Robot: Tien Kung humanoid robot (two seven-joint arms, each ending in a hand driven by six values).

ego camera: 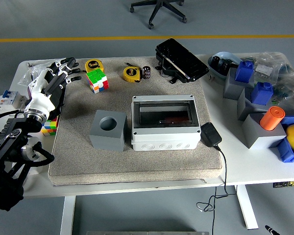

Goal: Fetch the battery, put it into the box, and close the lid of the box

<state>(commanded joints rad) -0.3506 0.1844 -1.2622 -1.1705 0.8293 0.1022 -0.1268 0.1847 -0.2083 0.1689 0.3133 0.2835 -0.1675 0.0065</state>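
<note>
Grey felt matting (137, 161) covers the middle of the white table (245, 171), and nearest on it stand a grey cube block (108, 129) with a round hole in its top and, just to its right, the light grey box (162, 122), whose clear lid lies shut over a dark inside. A black power adapter (210, 133) rests against the box's right corner, its cable running off the near edge. At the left, the left hand (56, 78) hangs over the mat's left edge with fingers spread and loose, holding nothing; a stack of colourful cubes (49, 125) peeks out below its wrist. Farther back sit a scrambled puzzle cube (97, 80), a yellow tape measure (93, 65) marked "5m", and a second yellow tape measure (131, 74). The battery (146, 72), small, dark and upright, stands just right of that tape, well apart from the hand. Behind it lies a black case (181, 59). Any print on the battery is too small to read.
</note>
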